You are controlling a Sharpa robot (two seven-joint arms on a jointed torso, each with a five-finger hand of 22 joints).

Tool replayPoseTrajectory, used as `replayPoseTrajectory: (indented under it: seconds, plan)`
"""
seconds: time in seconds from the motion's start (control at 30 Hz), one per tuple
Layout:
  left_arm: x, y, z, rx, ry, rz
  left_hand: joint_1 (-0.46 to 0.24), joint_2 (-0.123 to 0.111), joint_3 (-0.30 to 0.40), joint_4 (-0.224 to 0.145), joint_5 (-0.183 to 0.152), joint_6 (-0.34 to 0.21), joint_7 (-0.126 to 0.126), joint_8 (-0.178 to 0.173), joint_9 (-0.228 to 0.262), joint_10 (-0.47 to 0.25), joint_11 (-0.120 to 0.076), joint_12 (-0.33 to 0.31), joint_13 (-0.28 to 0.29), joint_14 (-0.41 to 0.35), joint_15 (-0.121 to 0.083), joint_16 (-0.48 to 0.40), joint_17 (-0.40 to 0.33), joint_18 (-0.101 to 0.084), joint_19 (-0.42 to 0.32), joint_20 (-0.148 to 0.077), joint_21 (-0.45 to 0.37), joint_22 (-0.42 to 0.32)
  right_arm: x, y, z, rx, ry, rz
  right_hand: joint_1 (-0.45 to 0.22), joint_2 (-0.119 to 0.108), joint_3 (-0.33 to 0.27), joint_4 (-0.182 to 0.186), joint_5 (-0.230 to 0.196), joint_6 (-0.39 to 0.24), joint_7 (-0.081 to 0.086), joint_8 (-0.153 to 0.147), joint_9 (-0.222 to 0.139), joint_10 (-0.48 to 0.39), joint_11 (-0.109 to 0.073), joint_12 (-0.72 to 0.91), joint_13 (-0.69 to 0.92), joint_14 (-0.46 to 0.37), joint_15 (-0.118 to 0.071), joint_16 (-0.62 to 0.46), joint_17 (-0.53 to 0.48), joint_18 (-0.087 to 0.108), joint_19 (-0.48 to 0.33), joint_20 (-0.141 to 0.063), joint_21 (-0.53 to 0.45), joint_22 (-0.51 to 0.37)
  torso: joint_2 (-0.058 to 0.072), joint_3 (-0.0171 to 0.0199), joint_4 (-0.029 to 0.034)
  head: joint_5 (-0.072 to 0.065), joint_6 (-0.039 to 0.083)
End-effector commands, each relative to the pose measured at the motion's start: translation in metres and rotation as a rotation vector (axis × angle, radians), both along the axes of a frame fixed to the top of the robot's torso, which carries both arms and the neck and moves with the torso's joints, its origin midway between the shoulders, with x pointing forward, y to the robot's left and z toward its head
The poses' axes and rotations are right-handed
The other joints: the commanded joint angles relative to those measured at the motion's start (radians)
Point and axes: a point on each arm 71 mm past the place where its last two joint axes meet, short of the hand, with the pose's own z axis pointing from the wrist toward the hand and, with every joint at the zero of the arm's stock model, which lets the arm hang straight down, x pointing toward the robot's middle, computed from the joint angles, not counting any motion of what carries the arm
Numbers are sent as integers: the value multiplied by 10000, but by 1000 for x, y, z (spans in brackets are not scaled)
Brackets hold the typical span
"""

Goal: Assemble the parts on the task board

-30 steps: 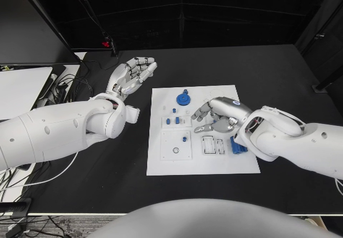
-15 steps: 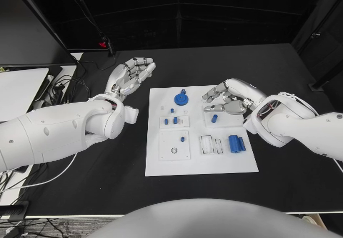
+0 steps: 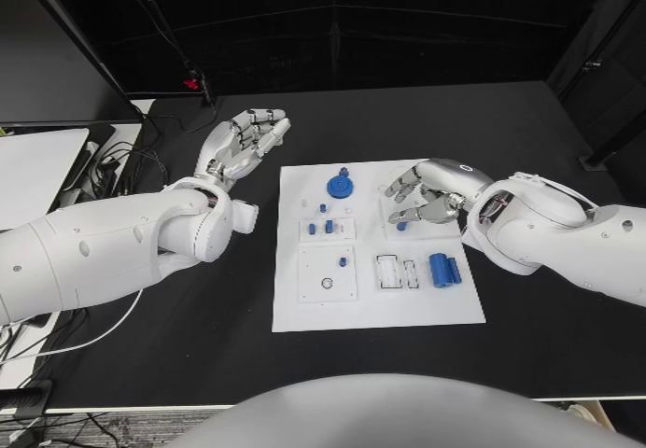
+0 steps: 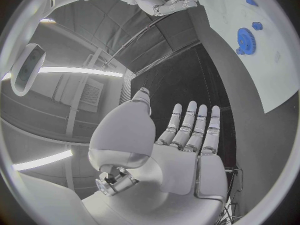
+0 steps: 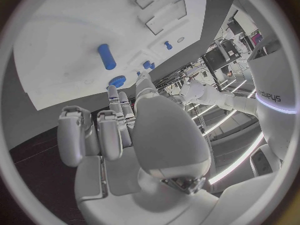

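- Head view gives us the white board [image 3: 377, 313] lying in the middle of the black counter [image 3: 539, 131], with small blue parts spread over it.
- Our right hand [image 3: 428, 194] hovers over the board's far right part, fingers curled loosely and holding nothing that we can see; a short blue peg [image 3: 402, 223] lies just beside its fingertips.
- Our left hand [image 3: 245, 138] sits well apart on the counter's far left, fingers close together, gently curved and empty.
- We judge the peg light, rigid and smooth, likely to roll or slip, so a pinch across its middle suits it best.
- The peg's long axis runs roughly near to far.
- Two blue cylinders [image 3: 447, 270] lie side by side at the board's right, long axes also near to far.
- A blue gear [image 3: 341, 187] sits flat at the far edge.
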Motion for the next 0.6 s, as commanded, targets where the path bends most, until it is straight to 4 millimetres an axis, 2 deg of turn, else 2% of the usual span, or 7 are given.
replayPoseTrajectory:
  seconds: [0.03,0.33,0.6]
  plan:
    - [-3,0,9,-336,-1097,-218,3,85,-64,7,34,-76,1499,45,-8,-84,4,46,-8,-78,25,55,-10,-114,55,1,64,11,2,-2,-6,-1031,415,-407,-83,-55,63,0,32,24,32,63,14,31,39,50,13,691,84,-36,707,110,436,78,-78,2101,-1,-1,8,-26,0]
    - [-3,0,9,-341,-1094,-224,3,85,-64,7,34,-76,1499,45,-8,-84,4,46,-8,-78,25,55,-10,-114,55,1,64,11,5,-1,-10,-1575,588,-686,128,-80,261,-83,32,132,-22,88,21,98,12,60,13,692,71,-18,715,104,450,83,-53,2112,2,13,9,3,0]
    - [-3,1,9,-343,-1082,-224,3,85,-64,7,34,-76,1499,45,-8,-84,4,46,-8,-78,25,55,-10,-114,55,1,64,11,8,1,-15,-2020,769,-931,266,-66,368,-88,30,294,-97,142,39,165,-29,68,14,689,37,-15,699,114,431,62,-90,2097,1,9,10,-5,0]
